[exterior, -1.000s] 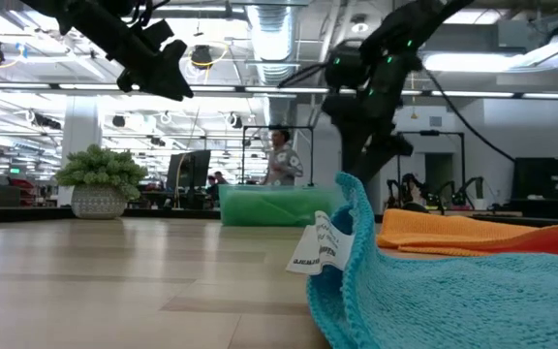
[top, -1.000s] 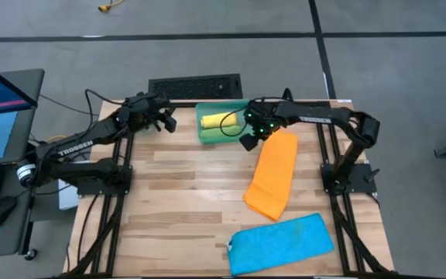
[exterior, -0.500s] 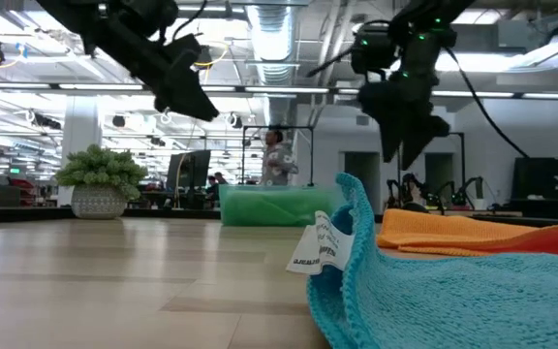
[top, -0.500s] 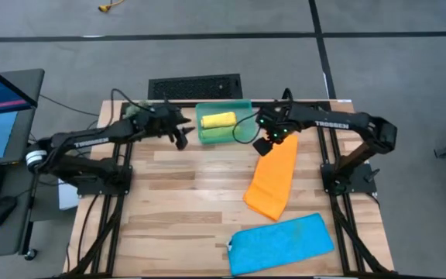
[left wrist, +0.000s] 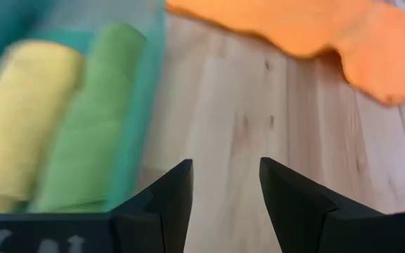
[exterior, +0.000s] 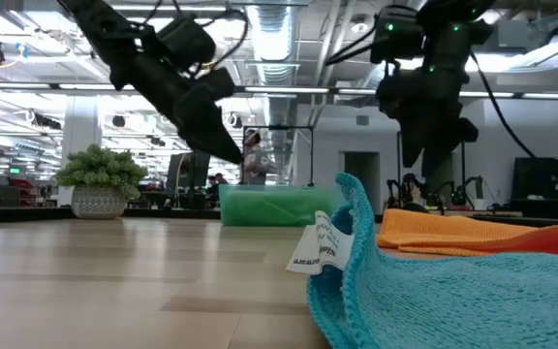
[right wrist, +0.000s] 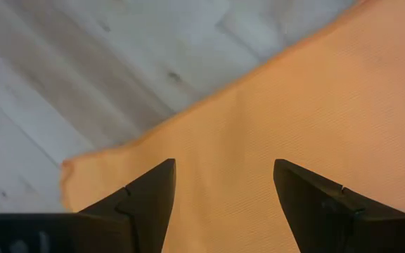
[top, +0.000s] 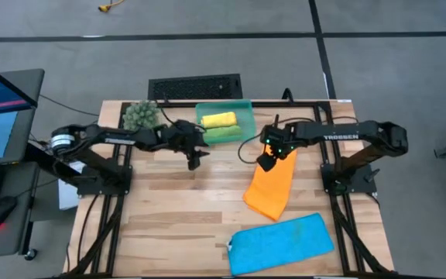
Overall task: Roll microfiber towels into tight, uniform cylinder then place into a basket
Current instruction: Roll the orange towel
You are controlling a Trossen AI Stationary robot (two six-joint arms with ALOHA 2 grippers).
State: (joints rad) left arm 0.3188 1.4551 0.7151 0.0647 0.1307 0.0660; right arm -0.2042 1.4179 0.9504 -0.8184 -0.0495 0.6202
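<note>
The teal basket [top: 245, 105] stands at the table's far middle and holds a yellow roll [top: 217, 119] and a green roll [top: 224, 133], lying side by side. The orange towel [top: 272, 182] lies flat and slanted, right of centre. The blue towel [top: 281, 242] lies flat near the front edge. My left gripper [top: 194, 160] hangs open above bare wood just in front of the basket's near left corner, and its wrist view shows the green roll [left wrist: 90, 126] close by. My right gripper [top: 266, 163] hangs open, pointing down, above the orange towel's far end [right wrist: 273, 119].
A spiky green plant ball [top: 140, 116] sits at the far left, beside the basket. A black mat [top: 195, 86] lies beyond the far edge. Bare wood spreads over the table's left half. In the low view the blue towel [exterior: 453, 291] fills the near right.
My left gripper has swung from the far left corner toward the table's right and near side, sinking and tipping downward, and ends in front of the basket. My right gripper has moved from over the basket's right end toward the near edge, to above the orange towel's far end.
</note>
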